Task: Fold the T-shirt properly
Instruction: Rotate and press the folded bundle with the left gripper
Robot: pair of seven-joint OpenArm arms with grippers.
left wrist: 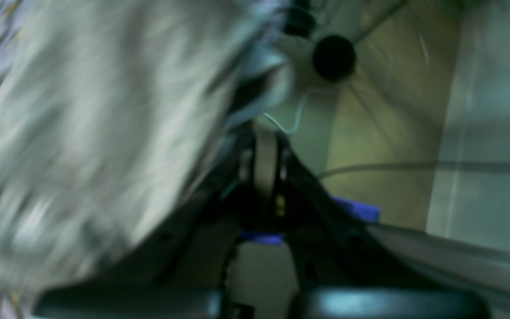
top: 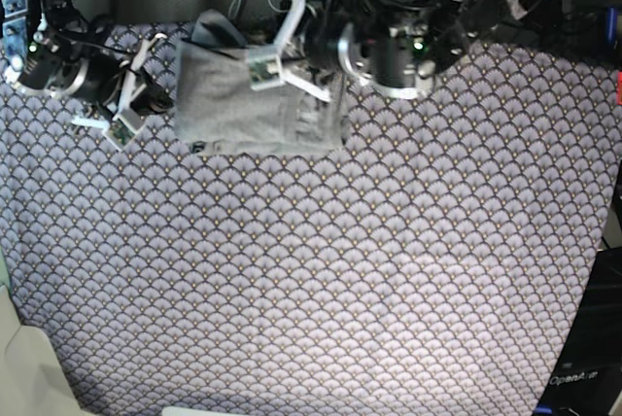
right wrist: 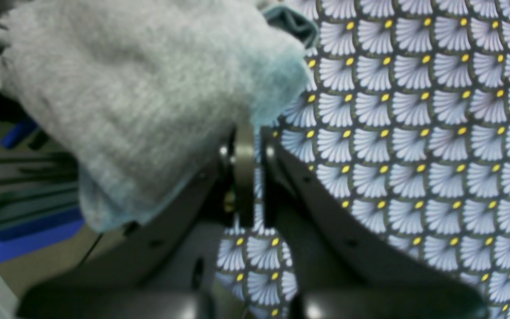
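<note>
Fingers of the right gripper (top: 158, 102), at the scene's left, are pressed together on nothing, just beside the T-shirt (top: 255, 105)'s left edge. The T-shirt lies as a folded rectangle at the table cloth (top: 321, 290)'s far edge, long axis left to right. The left gripper (top: 282, 68) is over it, fingers also together; whether they pinch fabric I cannot tell. Open cloth lies nearer.
</note>
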